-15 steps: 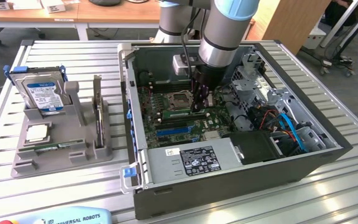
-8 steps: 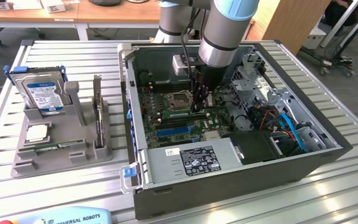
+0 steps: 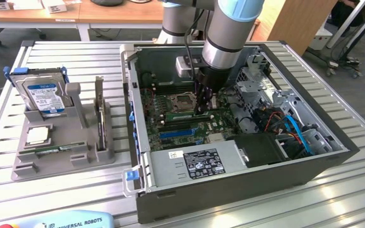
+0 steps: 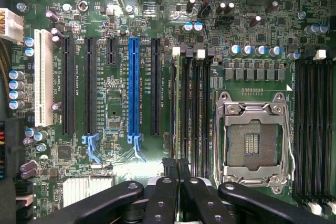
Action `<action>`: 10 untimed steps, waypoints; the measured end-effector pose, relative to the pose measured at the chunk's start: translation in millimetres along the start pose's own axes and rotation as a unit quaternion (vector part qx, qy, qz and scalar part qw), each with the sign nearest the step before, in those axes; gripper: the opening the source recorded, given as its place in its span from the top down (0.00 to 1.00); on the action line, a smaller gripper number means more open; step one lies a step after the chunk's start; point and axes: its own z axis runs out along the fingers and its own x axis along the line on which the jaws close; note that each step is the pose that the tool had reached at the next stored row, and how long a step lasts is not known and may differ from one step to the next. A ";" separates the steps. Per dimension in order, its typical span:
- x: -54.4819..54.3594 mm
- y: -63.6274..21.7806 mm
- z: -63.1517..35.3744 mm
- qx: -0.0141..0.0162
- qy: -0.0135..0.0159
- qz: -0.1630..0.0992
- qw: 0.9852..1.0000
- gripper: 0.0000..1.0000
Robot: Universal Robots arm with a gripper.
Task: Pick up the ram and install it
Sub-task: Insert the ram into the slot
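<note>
Green ram (image 3: 177, 115) stands on edge at the slot (image 4: 178, 108) beside the socket (image 4: 252, 140) — long axis along that slot. Your gripper (image 4: 176, 170) sits directly over it — fingers (image 4: 166, 195) clenched on its top edge, I judge.

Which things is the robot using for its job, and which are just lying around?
For the job: black robot gripper; long thin green ram stick; open grey computer case.
Lying about: silver hard drive with blue label; small square silver chip; grey holder.

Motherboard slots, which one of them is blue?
The long blue slot, between a short black slot and a long black slot. The others are black, except one white slot.
</note>
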 end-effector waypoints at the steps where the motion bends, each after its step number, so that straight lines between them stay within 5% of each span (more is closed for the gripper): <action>1: 0.0 0.1 0.0 0.000 0.000 0.000 1.000 0.88; 10: -0.2 0.1 1.0 0.000 0.000 0.000 1.000 0.88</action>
